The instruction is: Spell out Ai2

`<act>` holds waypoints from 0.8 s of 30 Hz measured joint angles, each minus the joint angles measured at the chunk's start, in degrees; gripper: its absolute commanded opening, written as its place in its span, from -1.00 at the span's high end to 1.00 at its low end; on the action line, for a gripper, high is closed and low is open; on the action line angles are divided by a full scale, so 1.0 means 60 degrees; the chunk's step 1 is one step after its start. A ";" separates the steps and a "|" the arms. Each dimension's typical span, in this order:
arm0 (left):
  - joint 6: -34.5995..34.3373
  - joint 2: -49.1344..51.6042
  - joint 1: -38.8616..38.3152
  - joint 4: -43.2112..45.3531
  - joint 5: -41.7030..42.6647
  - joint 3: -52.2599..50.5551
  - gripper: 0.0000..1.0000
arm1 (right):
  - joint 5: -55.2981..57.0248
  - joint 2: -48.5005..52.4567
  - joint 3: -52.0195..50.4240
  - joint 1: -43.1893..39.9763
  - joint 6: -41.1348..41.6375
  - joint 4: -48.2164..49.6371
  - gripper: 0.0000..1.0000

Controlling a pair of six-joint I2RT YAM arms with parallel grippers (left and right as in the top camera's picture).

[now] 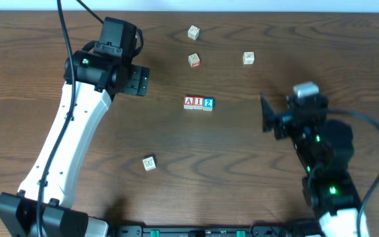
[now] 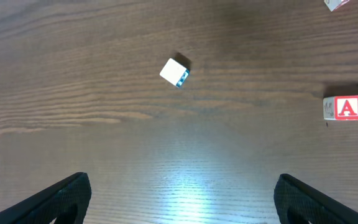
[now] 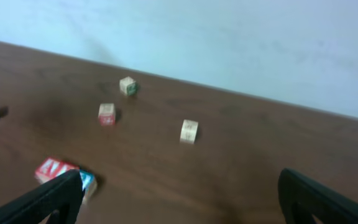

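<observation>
Three letter blocks stand in a row at the table's middle: a red A (image 1: 189,102), a red I (image 1: 198,102) and a blue 2 (image 1: 208,103), touching side by side. In the left wrist view the A block (image 2: 348,107) shows at the right edge. In the right wrist view the row (image 3: 58,171) shows at lower left, partly behind a finger. My left gripper (image 1: 139,80) is open and empty, left of the row. My right gripper (image 1: 266,113) is open and empty, right of the row.
Loose blocks lie at the back: one (image 1: 193,31), a red-marked one (image 1: 194,60) and one (image 1: 248,58) at the right. Another block (image 1: 149,163) lies at the front left; it does not show in the left wrist view (image 2: 174,71).
</observation>
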 measured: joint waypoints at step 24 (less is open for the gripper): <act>0.0000 0.0000 0.0000 0.0011 0.0000 -0.0004 -0.91 | -0.0339 -0.4863 -0.4645 -0.0714 0.0142 0.3526 -0.99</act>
